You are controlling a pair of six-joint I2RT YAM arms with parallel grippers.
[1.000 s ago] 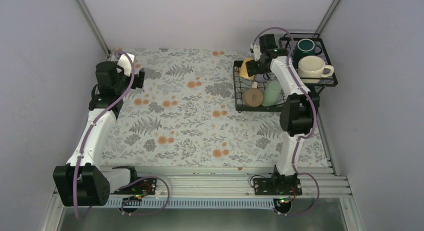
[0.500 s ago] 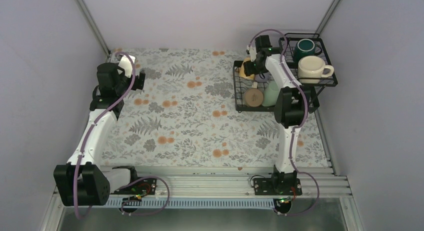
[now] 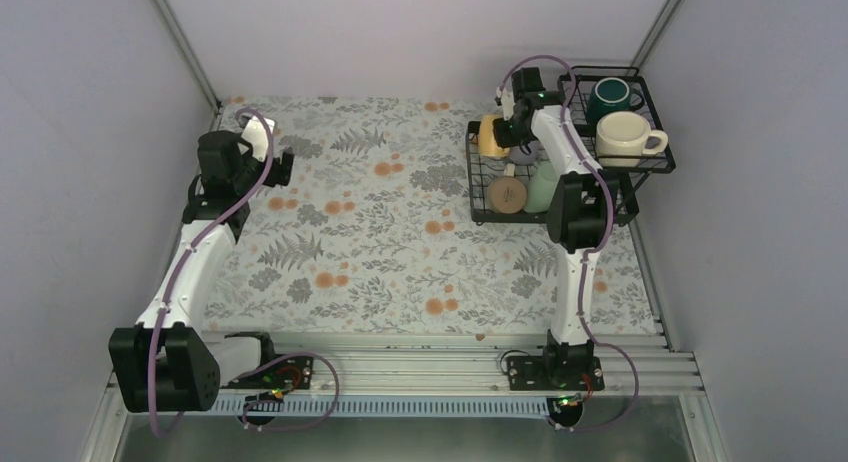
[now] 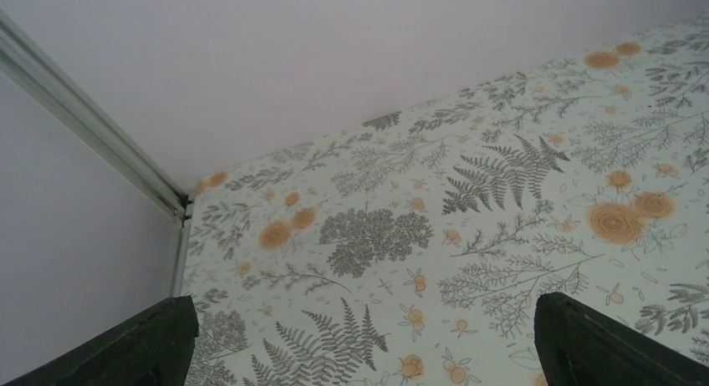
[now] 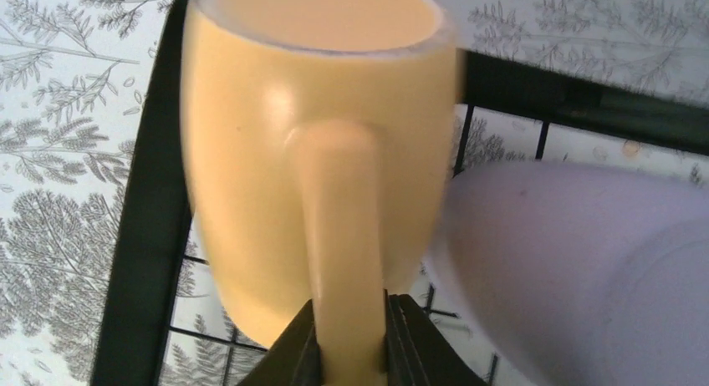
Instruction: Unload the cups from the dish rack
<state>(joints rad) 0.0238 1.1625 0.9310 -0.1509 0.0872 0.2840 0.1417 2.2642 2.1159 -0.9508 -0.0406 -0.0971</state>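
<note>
Though hardly begun by the look of it, judged at the first cup: none out on the floral-print table cover (image 3: 380, 242), all in or at the black wire dish rack (image 3: 471, 182). Nearest, mint-green handleless tumbler (image 3: 543, 187) in the tray part. Behind it, lavender tumbler (image 5: 585, 261). At the tray's far left corner, yellow handled mug (image 5: 318, 152), just beside the lavender one; cannot tell whether lifted clear of the wires. Farther right, cream mug (image 3: 625, 137) and dark green mug (image 3: 610, 94) in the raised basket. Right gripper (image 5: 355, 340) pinching the yellow mug's handle, arm stretched far over the tray. Left gripper (image 4: 361, 319) spread wide, holding nothing, hovering over the cover's far left, well apart from the rack.
</note>
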